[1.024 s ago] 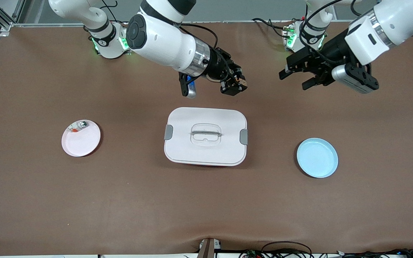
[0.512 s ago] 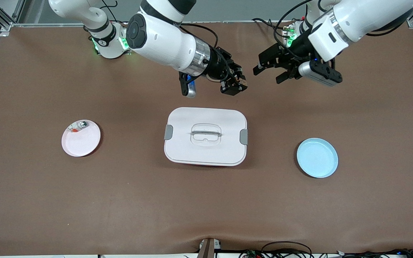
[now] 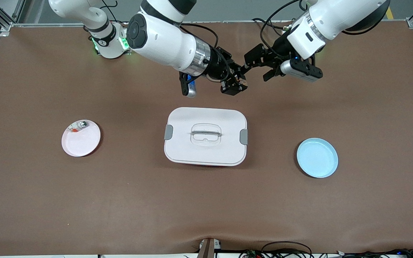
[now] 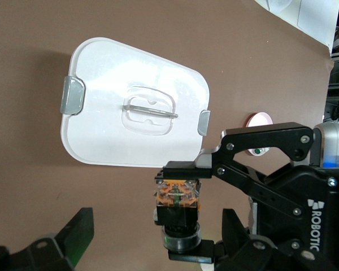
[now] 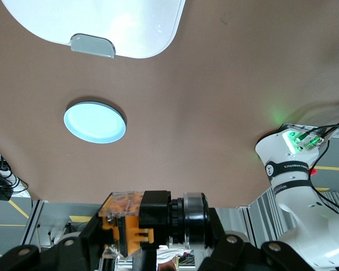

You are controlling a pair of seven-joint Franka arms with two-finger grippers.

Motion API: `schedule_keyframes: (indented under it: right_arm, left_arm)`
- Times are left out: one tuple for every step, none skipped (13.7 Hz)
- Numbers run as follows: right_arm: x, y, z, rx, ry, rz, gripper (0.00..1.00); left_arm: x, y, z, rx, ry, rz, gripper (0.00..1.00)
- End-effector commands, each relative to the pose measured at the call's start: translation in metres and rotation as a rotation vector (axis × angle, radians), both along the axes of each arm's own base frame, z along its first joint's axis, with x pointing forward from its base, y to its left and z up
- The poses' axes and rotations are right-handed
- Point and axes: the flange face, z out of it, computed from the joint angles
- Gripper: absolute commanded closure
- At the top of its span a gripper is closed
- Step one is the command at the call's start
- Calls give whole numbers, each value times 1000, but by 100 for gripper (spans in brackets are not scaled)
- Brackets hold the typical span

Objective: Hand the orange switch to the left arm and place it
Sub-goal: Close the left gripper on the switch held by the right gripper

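White lettering "ROBOTIC" shows on the black body of the right gripper (image 4: 183,212) in the left wrist view, beside the box (image 4: 137,104). Nothing else is readable anywhere on the worktop.

Box (image 3: 205,136) at mid-table, lid on. Pink plate (image 3: 81,138) toward the right arm's end of the table, well apart from the box; small piece (image 3: 82,124) in it at the rim farthest from the front camera. Blue plate (image 3: 317,157) toward the left arm's end, well apart from the box, slightly nearer the front camera than the pink plate. Right gripper (image 3: 236,83) up over the bare table between box and arm bases, clamped on the orange switch (image 4: 178,197). Left gripper (image 3: 256,68) just beside it, fingers spread, not touching the switch.
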Motion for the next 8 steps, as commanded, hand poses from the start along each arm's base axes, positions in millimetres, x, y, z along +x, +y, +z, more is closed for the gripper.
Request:
schedule_keyframes:
  right_arm:
    - [1, 5, 4, 17, 16, -11, 83]
    - [1, 5, 4, 17, 15, -12, 83]
    - [1, 5, 4, 17, 16, -13, 83]
    - [1, 5, 4, 17, 17, -12, 83]
    - [1, 5, 4, 17, 17, -12, 83]
    - [1, 5, 5, 18, 16, -12, 83]
    - [1, 5, 5, 18, 16, -12, 83]
    - [1, 5, 5, 18, 16, -12, 83]
  left_arm:
    - [-15, -7, -7, -7, -17, 32, 0]
    - [-18, -11, -9, -4, -18, 26, 0]
    - [-19, -13, -12, -1, -16, 22, 0]
    - [-21, -14, -13, 2, -15, 20, 0]
    - [-23, -14, -13, 4, -17, 18, 0]
    - [-23, -13, -15, 7, -13, 20, 0]
    - [-23, -14, -15, 8, -13, 18, 0]
    - [-23, -15, -16, 8, -12, 17, 0]
